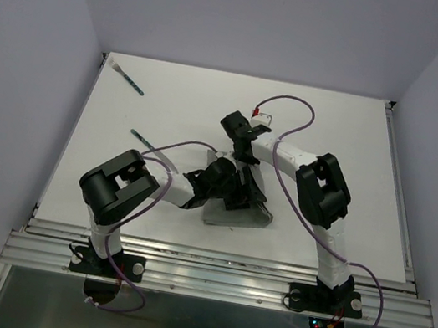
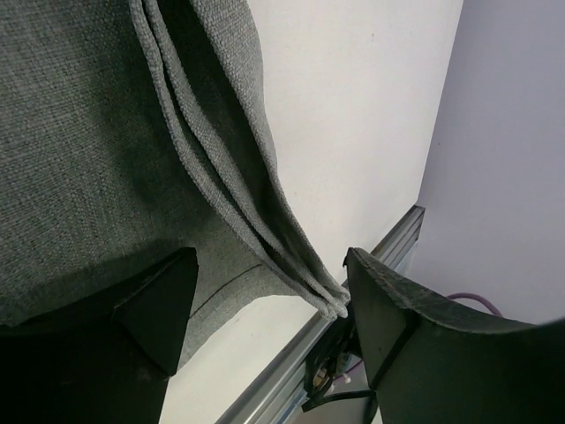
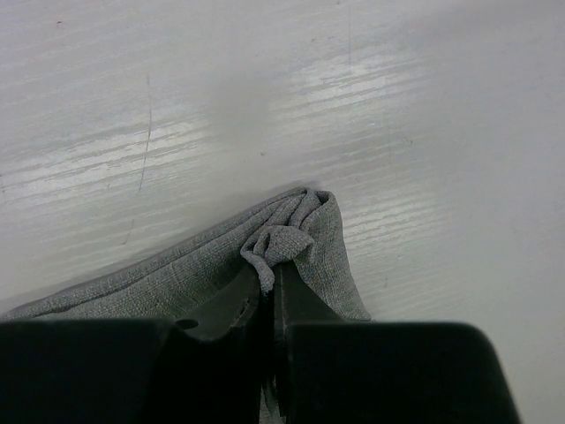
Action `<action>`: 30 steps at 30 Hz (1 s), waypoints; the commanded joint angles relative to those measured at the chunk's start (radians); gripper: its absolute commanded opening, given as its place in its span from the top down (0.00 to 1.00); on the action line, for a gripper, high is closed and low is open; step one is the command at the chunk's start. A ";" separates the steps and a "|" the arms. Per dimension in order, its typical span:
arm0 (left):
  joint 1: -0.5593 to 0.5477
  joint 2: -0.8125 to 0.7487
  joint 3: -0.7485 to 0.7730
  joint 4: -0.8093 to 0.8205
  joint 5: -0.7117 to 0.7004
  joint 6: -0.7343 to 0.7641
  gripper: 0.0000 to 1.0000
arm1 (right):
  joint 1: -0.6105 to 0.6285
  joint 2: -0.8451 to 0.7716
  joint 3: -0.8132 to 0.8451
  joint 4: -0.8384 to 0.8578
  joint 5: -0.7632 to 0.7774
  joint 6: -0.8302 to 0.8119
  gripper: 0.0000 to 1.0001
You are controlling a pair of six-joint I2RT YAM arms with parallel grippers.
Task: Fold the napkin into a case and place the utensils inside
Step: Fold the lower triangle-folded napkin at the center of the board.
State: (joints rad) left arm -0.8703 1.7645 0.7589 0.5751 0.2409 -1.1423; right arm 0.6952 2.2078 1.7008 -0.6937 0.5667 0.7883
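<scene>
White tabletop (image 1: 335, 133) carried the folded grey napkin (image 1: 235, 215); left fingers (image 2: 159, 300) stood wide over it, right fingers (image 3: 291, 309) pinched its bunched corner.

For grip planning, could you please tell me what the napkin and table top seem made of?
The napkin: woven matte grey cloth, showing coarse weave and soft folds. The table top: probably hard white laminate or painted board; faint sheen, fine scratches.

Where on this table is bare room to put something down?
Widest bare patch: between the right arm and the table's right rail. Also free: the far middle, between the two utensils and the right gripper. Crowded: the centre, around left gripper and napkin.
</scene>
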 commanded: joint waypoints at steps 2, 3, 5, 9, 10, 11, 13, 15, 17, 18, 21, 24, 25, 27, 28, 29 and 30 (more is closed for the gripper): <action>-0.012 0.021 0.045 0.086 -0.023 -0.028 0.25 | -0.002 0.050 -0.049 0.011 -0.065 0.009 0.99; -0.012 0.026 0.046 0.088 -0.023 -0.031 0.26 | -0.002 0.050 -0.049 0.010 -0.064 0.009 0.99; -0.012 0.036 0.052 0.091 -0.025 -0.036 0.28 | -0.002 0.050 -0.050 0.011 -0.059 0.003 0.99; -0.012 0.052 0.065 0.094 -0.025 -0.033 0.30 | -0.002 0.050 -0.052 0.010 -0.054 -0.007 0.99; -0.013 0.053 0.066 0.095 -0.028 -0.030 0.31 | -0.002 0.049 -0.053 0.010 -0.054 -0.009 0.99; -0.012 0.055 0.066 0.097 -0.025 -0.030 0.31 | -0.002 0.049 -0.053 0.011 -0.054 -0.012 0.99; -0.012 0.061 0.071 0.100 -0.028 -0.027 0.31 | -0.002 0.049 -0.056 0.014 -0.053 -0.017 0.99; -0.012 0.067 0.079 0.098 -0.026 -0.016 0.32 | -0.002 0.047 -0.059 0.014 -0.048 -0.023 0.99; -0.012 0.076 0.085 0.100 -0.025 -0.013 0.40 | -0.002 0.044 -0.064 0.014 -0.045 -0.026 0.99; -0.012 0.078 0.088 0.098 -0.022 -0.011 0.43 | -0.002 0.043 -0.070 0.016 -0.042 -0.024 0.99; -0.012 0.087 0.095 0.098 -0.017 -0.008 0.55 | -0.002 0.035 -0.082 0.026 -0.042 -0.031 0.99; -0.012 0.095 0.103 0.098 -0.014 -0.004 0.67 | -0.002 0.029 -0.099 0.034 -0.042 -0.035 0.99; -0.012 0.096 0.103 0.098 -0.014 -0.002 0.70 | -0.002 0.021 -0.104 0.040 -0.047 -0.038 0.99; -0.010 0.098 0.105 0.098 -0.012 -0.001 0.84 | -0.002 0.012 -0.119 0.051 -0.056 -0.041 0.99; -0.010 0.098 0.105 0.100 -0.008 0.001 0.90 | -0.002 0.003 -0.124 0.052 -0.060 -0.043 0.98; -0.010 0.098 0.103 0.100 -0.005 0.003 0.96 | -0.002 -0.005 -0.128 0.060 -0.065 -0.049 0.95; -0.010 0.098 0.102 0.101 0.006 0.004 1.00 | -0.002 -0.016 -0.142 0.065 -0.074 -0.055 0.92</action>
State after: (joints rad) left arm -0.8757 1.8721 0.8150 0.6094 0.2279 -1.1751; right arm 0.6952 2.1715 1.6310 -0.6136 0.5648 0.7444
